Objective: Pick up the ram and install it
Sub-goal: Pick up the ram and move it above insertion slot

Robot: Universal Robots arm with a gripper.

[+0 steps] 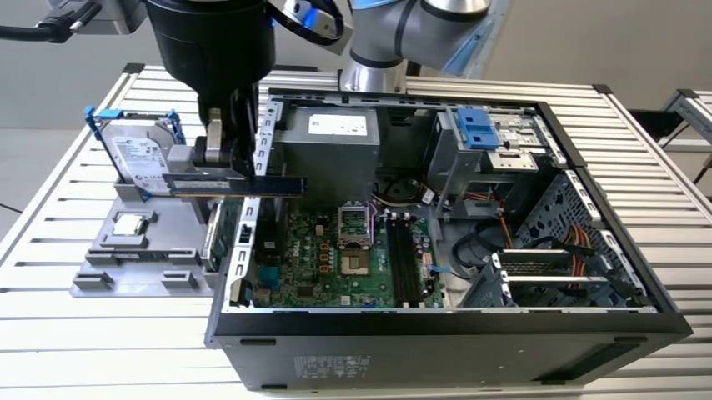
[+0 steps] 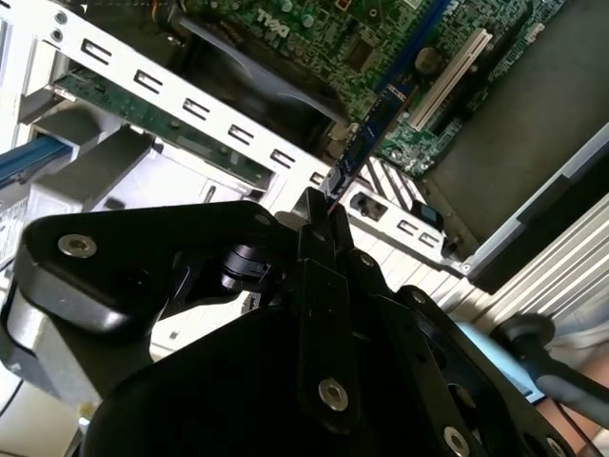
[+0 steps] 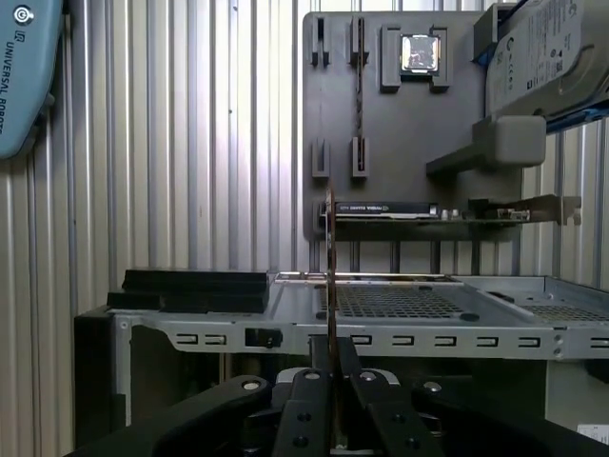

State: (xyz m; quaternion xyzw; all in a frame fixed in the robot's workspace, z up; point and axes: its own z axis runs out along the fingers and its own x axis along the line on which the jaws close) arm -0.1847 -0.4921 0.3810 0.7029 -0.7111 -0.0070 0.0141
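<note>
**Over the case wall: ram riding in the claw**

Across the slatted table [image 1: 89,333], the open computer case [image 1: 445,333] is lying on its side with the motherboard [image 1: 323,267] facing up. Beside it, toward the exterior view's left, the gray holder [image 1: 122,275] is carrying the large drive [image 1: 139,158] and the small silver chip [image 1: 132,223].

Your claw [image 1: 228,167] is hanging above the case's wall on that same side, and it is pinched tight on the ram [image 1: 273,185]. In the first wrist view the fingers [image 3: 309,400] are pressing the two flat faces, and the stick [image 3: 330,286] is showing edge-on as a thin line rising from the claw [image 3: 330,367]. In the second wrist view the ram [image 2: 366,133] is reaching out from the claw [image 2: 322,214] toward the board. The stick is lying level and clear of everything, with a good length jutting toward the exterior view's right. The long dark slots [image 1: 403,258] are sitting well apart from it, further into the case.

You are probably handling a very light, stiff, thin board. It should not be sagging in the grip, but it looks fragile to twisting and to hard knocks on the metal wall. Its smooth faces could be slipping if the squeeze is weak. Judging from its shape, the flat faces near mid-length are the best hold, leaving the contact edge and both short ends free.
</note>
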